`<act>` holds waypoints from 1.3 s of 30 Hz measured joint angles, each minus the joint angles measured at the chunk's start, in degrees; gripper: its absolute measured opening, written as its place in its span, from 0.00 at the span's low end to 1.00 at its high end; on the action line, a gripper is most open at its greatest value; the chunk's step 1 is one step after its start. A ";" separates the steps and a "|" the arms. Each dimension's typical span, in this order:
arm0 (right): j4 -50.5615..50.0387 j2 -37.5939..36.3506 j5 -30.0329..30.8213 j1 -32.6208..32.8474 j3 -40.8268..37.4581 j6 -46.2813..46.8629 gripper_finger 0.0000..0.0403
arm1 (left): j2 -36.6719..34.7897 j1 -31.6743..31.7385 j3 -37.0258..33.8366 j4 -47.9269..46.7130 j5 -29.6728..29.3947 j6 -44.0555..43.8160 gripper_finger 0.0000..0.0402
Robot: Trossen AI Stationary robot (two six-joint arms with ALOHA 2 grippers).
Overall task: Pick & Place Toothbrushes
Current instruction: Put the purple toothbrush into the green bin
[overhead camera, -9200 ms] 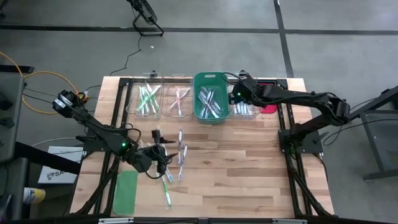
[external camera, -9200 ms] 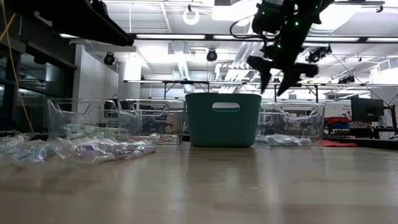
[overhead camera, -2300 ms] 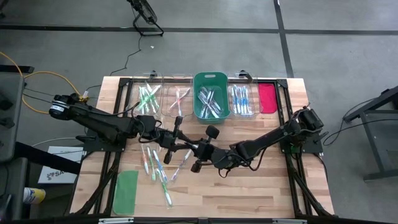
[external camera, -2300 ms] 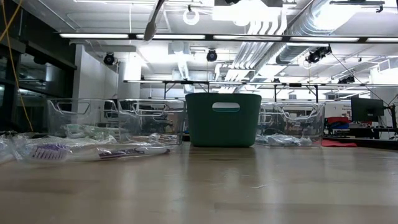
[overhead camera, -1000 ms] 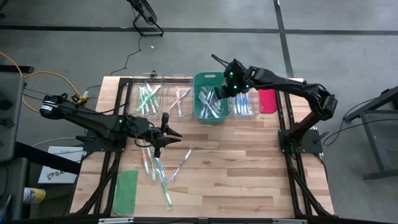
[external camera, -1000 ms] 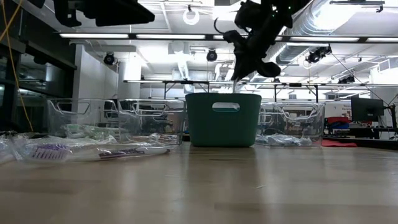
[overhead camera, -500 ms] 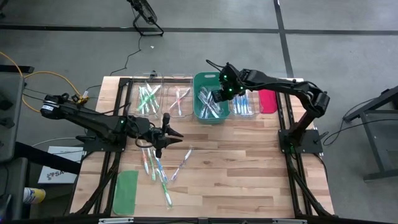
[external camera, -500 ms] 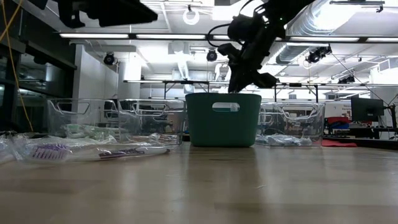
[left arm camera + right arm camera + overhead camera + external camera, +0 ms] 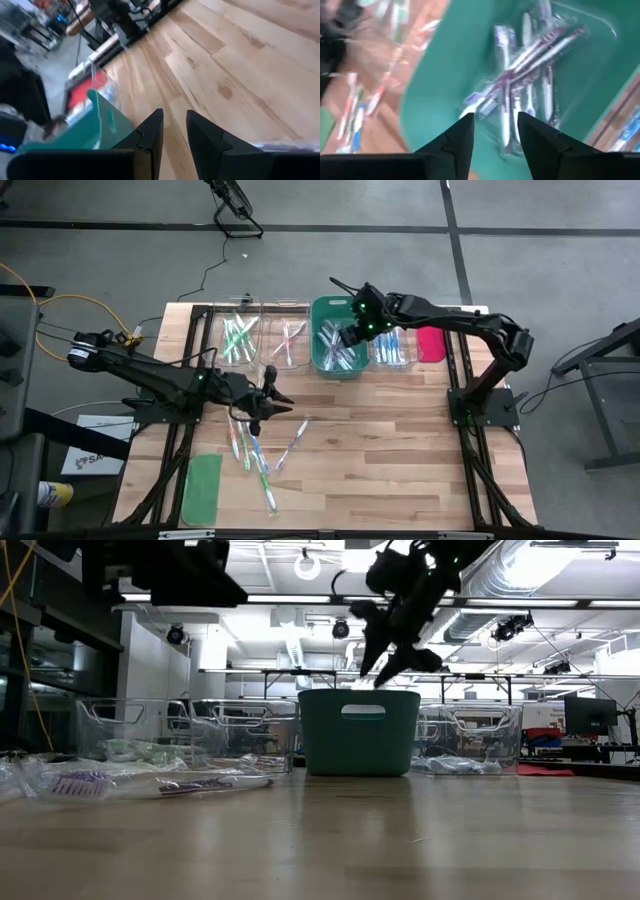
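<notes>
Our right tool point(image 9: 492, 127) is hanging open over the green bin point(image 9: 338, 335) (toothbrushes point(image 9: 525, 70) inside); our left tool point(image 9: 268, 402) is open above the desk point(image 9: 400, 450).

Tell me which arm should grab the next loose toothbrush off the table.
Left. The left gripper hovers open beside the loose toothbrushes on the wood, while the right gripper is open over the green bin at the far edge.
</notes>
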 joint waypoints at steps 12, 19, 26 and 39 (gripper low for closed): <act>-2.11 -9.15 19.31 20.02 0.04 -0.39 0.36 | 5.55 0.00 0.02 -9.74 0.42 -27.32 0.20; -1.08 -8.61 34.35 33.87 0.02 3.48 0.36 | 13.47 0.00 0.07 -5.72 1.43 -39.58 0.20; -0.87 -8.22 51.24 45.30 0.00 9.00 0.36 | 17.67 0.00 0.06 0.39 7.72 -43.06 0.20; 0.70 -3.19 57.36 55.03 0.01 12.91 0.36 | 19.60 -0.91 3.40 -1.39 5.60 -45.76 0.20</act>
